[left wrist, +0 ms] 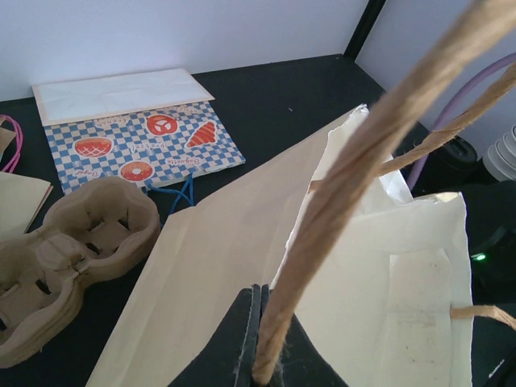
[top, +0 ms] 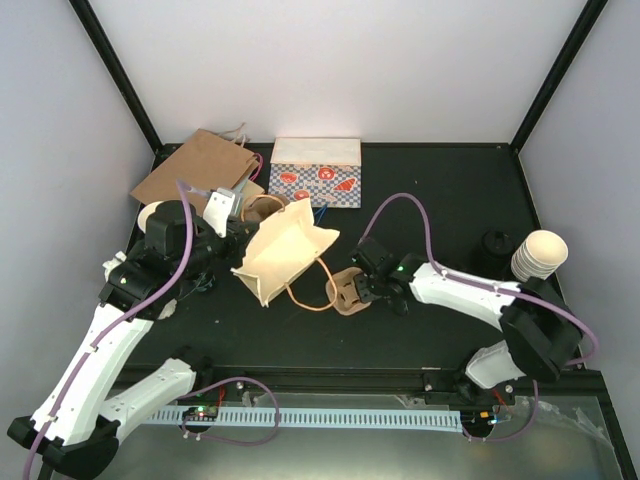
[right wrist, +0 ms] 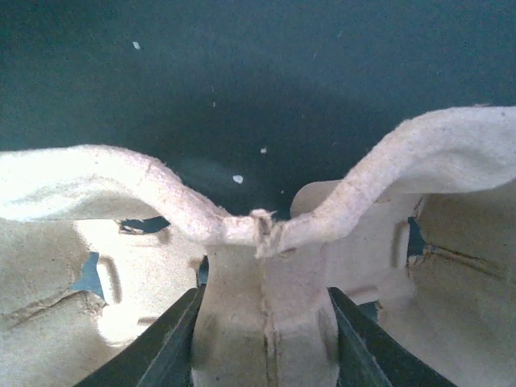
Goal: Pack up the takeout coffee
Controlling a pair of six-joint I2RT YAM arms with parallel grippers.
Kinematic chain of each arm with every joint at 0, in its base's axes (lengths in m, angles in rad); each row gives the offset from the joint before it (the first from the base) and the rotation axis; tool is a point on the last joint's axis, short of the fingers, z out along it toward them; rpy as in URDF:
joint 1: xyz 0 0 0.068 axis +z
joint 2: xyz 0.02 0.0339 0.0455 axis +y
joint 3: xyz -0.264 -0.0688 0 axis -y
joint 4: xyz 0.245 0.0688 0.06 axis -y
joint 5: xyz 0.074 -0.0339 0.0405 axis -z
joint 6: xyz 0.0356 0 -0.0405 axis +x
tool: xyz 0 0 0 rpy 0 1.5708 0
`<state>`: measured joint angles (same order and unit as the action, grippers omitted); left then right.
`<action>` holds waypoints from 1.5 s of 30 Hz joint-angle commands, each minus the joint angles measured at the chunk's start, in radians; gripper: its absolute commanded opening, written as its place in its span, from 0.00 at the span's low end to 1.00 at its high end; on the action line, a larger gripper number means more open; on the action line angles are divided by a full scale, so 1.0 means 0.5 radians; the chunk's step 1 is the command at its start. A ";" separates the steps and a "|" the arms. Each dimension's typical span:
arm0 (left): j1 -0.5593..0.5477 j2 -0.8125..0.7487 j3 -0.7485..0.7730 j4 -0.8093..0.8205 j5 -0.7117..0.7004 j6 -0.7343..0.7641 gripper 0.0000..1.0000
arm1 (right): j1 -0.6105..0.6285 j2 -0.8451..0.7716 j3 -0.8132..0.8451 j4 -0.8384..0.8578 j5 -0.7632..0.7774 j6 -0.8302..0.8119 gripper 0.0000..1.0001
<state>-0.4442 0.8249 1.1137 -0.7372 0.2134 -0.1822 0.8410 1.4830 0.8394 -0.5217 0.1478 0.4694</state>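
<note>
Black lids stand outside the bag [top: 285, 250]; left gripper [left wrist: 258, 339] clenches its handle [left wrist: 355, 161], right gripper [right wrist: 264, 294] grips carrier [right wrist: 97, 242].

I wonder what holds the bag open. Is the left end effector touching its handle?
Touching. The left wrist view shows the left end effector shut on the twisted paper handle of the cream bag.

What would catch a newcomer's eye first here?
The cream paper bag in the middle of the top view stands out, held by its twisted paper handle, which the left gripper pinches shut. Just right of it, the right gripper straddles the middle ridge of a brown cup carrier. A stack of black lids stands at far right, apart from both grippers, beside a stack of lidless cups.
</note>
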 commanded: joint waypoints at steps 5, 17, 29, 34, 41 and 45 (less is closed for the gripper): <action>0.012 0.015 0.025 -0.016 0.010 0.039 0.02 | -0.009 -0.400 0.050 -0.182 0.136 -0.035 0.38; 0.011 0.052 0.008 -0.033 0.068 0.036 0.01 | -0.013 -0.842 0.237 -0.429 0.040 -0.170 0.35; 0.008 0.130 -0.029 0.013 0.196 -0.010 0.01 | -0.012 -1.190 0.662 -0.595 -0.196 -0.396 0.34; 0.002 0.171 -0.048 0.062 0.258 -0.048 0.01 | -0.013 -1.266 0.749 -0.584 -0.325 -0.439 0.34; -0.004 0.188 -0.073 0.099 0.271 -0.053 0.02 | -0.011 -1.240 0.796 -0.585 -0.410 -0.426 0.32; -0.011 0.212 -0.074 0.098 0.315 -0.036 0.02 | -0.012 -1.257 0.798 -0.507 -0.559 -0.440 0.32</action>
<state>-0.4454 0.9173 1.0775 -0.7086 0.3420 -0.1982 0.8398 0.8646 1.2152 -0.8112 -0.0483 0.2668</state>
